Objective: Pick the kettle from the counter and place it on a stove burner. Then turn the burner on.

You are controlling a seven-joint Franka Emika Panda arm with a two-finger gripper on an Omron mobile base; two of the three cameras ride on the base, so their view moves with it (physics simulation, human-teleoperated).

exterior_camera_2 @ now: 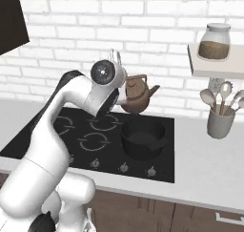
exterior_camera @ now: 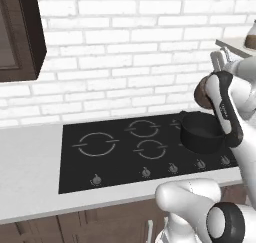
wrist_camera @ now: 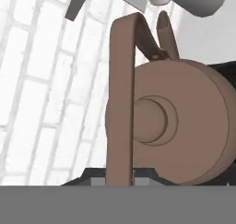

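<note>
The brown-copper kettle (exterior_camera_2: 138, 96) hangs in the air above the back of the black cooktop (exterior_camera: 115, 162), just behind a black pot. In the hand view its arched handle (wrist_camera: 120, 103) runs down between the fingers of my gripper (wrist_camera: 120, 180), which is shut on it, with the knobbed lid (wrist_camera: 154, 120) close below. From the left base, the arm hides most of the kettle (exterior_camera: 201, 91). The large stove burner (exterior_camera: 96, 143) lies bare at the cooktop's left, well left of the kettle. The pale grey counter (exterior_camera: 30, 172) surrounds the cooktop.
A black pot (exterior_camera_2: 142, 139) with side handles sits on the right front burner, under and in front of the kettle. Knobs (exterior_camera: 145, 172) line the cooktop's front edge. A utensil holder (exterior_camera_2: 220, 121) stands on the right counter below a shelf with a jar (exterior_camera_2: 214, 42). A dark cabinet (exterior_camera: 20, 32) hangs upper left.
</note>
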